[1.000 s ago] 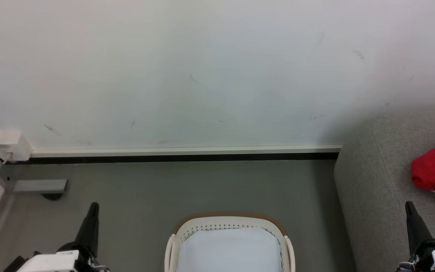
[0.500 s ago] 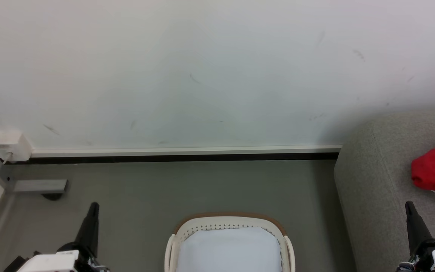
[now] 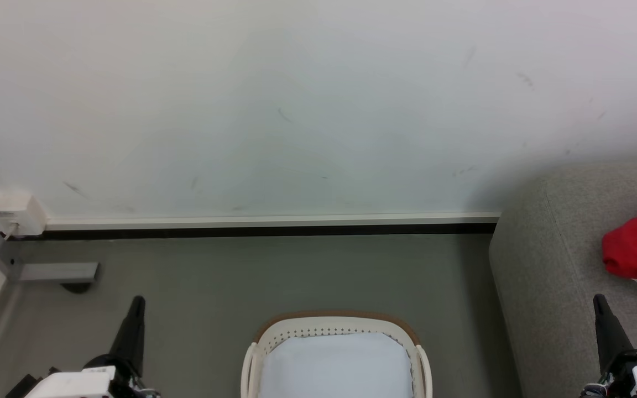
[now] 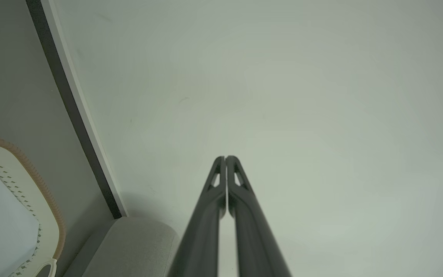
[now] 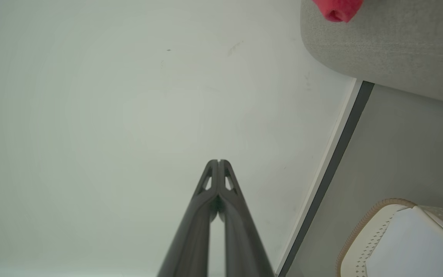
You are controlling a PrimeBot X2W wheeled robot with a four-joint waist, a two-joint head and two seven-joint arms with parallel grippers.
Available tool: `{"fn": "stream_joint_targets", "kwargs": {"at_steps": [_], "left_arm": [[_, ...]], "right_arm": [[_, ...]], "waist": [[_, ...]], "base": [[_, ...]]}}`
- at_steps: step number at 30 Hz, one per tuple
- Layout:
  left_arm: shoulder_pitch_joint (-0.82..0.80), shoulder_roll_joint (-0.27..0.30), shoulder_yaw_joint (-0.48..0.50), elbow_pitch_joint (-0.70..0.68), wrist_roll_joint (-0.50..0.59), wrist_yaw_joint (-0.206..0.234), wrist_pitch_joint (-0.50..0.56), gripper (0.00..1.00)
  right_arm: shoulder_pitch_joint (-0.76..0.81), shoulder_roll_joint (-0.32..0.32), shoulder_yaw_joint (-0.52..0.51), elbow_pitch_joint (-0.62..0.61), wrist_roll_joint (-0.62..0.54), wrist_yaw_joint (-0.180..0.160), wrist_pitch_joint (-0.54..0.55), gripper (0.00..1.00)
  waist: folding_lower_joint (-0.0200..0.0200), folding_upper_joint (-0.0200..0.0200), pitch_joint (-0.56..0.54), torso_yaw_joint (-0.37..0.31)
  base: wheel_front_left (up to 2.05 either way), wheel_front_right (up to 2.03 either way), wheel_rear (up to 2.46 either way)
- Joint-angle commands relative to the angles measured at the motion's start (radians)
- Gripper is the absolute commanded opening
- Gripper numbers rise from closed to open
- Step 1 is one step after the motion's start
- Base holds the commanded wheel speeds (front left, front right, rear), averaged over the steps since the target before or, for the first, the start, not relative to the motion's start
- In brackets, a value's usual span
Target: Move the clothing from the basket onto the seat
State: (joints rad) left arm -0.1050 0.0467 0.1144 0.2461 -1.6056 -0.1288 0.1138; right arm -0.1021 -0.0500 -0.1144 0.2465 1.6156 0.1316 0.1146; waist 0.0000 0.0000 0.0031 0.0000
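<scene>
Red clothing (image 3: pixel 636 251) is lying bunched on the seat (image 3: pixel 551 265) at the far right of the head view. It is well apart from the basket (image 3: pixel 332 323), which is sitting near centre on the grey floor (image 3: pixel 296 271) with a pale liner (image 3: pixel 335 365) showing inside. Judging by the folds, the fabric is looking soft, light and limp. A pinch on a raised fold would likely be holding best, though the coarse weave may be dragging at it. Left gripper (image 3: pixel 138 303) and right gripper (image 3: pixel 599 301) are pointing up at the near corners, jaws pressed together, carrying nothing.

Left wrist view: the closed fingers are facing the wall (image 4: pixel 283 96), with basket rim and seat corner lying to the left.

Right wrist view: the closed pair is again facing the wall, and a red fold is lying near the seat's rounded edge. Open floor is running between basket and seat.
</scene>
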Motion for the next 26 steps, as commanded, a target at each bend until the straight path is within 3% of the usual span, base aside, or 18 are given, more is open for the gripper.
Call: {"fn": "stream_joint_targets", "kwargs": {"at_steps": [1, 26], "left_arm": [[-0.008, 0.007, 0.001, -0.003, -0.014, -0.004, 0.004, 0.0], [-0.008, 0.007, 0.001, -0.003, -0.014, -0.004, 0.004, 0.0]], "right_arm": [[-0.012, 0.0, -0.004, -0.004, -0.006, -0.002, 0.003, 0.0], [-0.012, 0.0, -0.004, -0.004, -0.006, -0.002, 0.003, 0.0]], "waist": [[0.0, 0.0, 0.0, 0.0], [0.0, 0.0, 0.0, 0.0]], "base": [[0.0, 0.0, 0.0], [0.0, 0.0, 0.0]]}}
